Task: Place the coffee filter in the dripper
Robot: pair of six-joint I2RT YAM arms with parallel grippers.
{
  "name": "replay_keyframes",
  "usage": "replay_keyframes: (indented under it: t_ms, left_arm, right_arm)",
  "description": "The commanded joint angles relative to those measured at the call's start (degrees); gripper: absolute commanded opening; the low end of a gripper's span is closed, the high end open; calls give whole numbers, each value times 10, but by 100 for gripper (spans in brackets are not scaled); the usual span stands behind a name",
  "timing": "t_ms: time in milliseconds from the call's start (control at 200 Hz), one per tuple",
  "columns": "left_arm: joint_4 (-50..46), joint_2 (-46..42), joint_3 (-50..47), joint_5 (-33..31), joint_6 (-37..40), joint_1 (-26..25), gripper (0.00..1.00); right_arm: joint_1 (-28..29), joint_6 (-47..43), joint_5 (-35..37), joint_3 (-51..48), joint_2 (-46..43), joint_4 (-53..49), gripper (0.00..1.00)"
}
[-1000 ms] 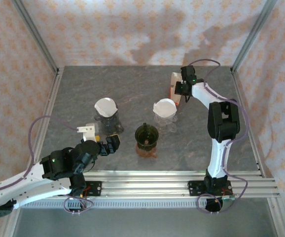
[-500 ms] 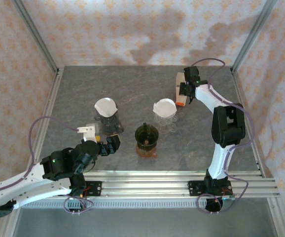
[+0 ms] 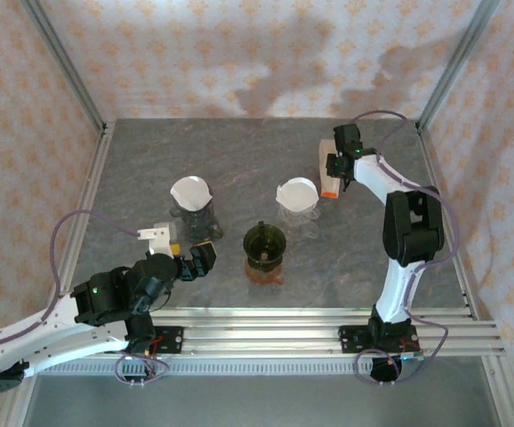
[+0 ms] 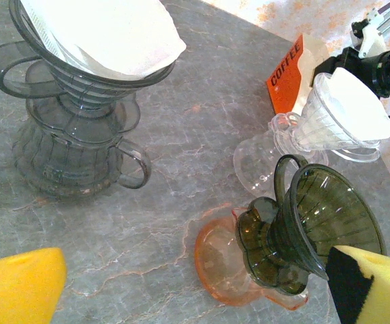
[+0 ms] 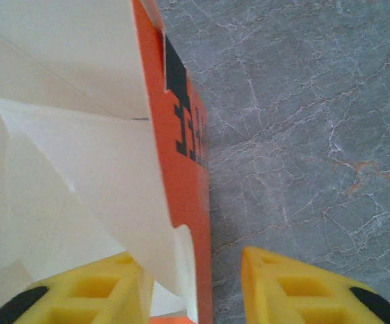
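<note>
Coffee filter: we judge it thin, limp, easily creased; best pinched at its free edge. It pokes from the orange box, left of frame. Right gripper parted astride box wall; left gripper spread wide, empty.

2 white arms with black joints trail purple cables; their jaws wear yellow, black-tipped pads.

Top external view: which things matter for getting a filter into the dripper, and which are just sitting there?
In the job: orange filter pack, its white filters, empty dark dripper, right tool at the pack.
Lying about: grey dripper already holding a filter, clear dripper holding a filter, left tool, open.
</note>
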Motion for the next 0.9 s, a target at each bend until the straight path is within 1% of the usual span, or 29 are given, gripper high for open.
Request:
replay_keyframes:
  t_ms: [0, 215, 325, 465, 666, 896]
  left_arm:
    - [-1, -2, 5, -6, 2, 6, 100]
    - [0, 0, 9, -7, 7, 6, 99]
    - [2, 0, 5, -8, 7, 6, 100]
    - [2, -1, 3, -8, 7, 6, 100]
    - [-4, -6, 2, -9, 4, 7, 99]
    - [-2, -2, 3, -13, 5, 7, 100]
  right_arm:
    - [0, 14, 2, -12, -47, 11, 42]
    - [-1, 45, 10, -38, -104, 20, 44]
    - [6, 52, -15, -42, -122, 28, 41]
    - [12, 32, -41, 22, -80, -23, 34]
    - [16, 0, -34, 82, -24, -65, 25]
    - [24, -17, -27, 114, 4, -79, 25]
